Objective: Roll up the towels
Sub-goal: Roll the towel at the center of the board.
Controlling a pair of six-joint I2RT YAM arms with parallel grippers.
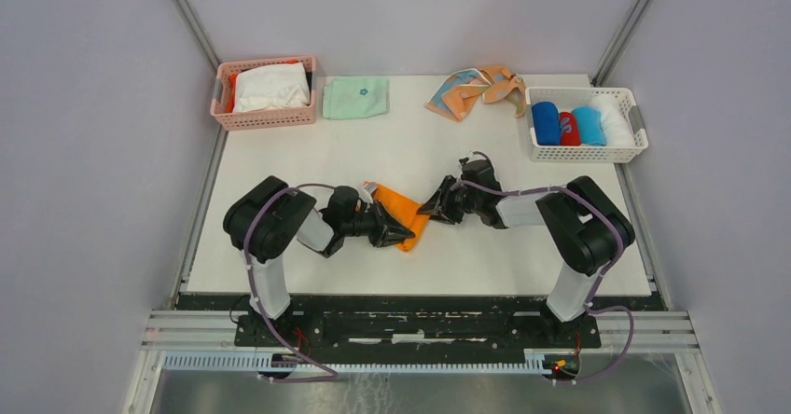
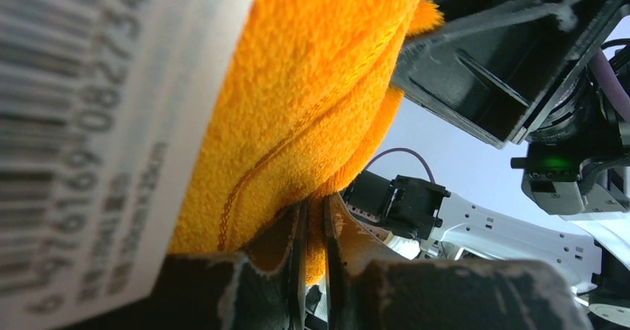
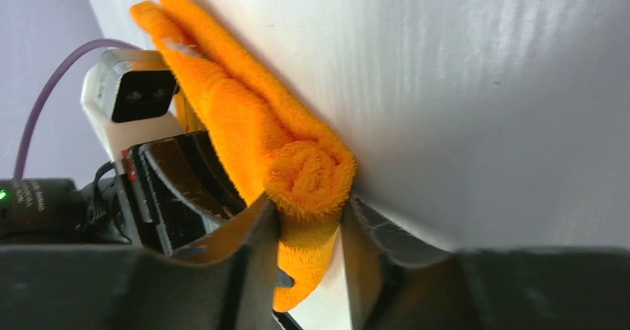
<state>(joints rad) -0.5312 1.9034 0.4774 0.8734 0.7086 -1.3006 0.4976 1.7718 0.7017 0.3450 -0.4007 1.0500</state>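
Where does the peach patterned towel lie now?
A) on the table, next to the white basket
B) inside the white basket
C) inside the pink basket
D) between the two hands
A: the peach towel lies crumpled on the table, just left of the white basket.

- At centre frame, left gripper (image 1: 404,234) and right gripper (image 1: 431,210) meet over the orange towel (image 1: 401,209), blocking the middle of the table (image 1: 410,148).
- Along the top edge stand pink basket (image 1: 266,118), mint-green cloth (image 1: 355,97), peach towel (image 1: 476,90) and white basket (image 1: 583,154).
- Between that row and the grippers, a bare band of table lies open.
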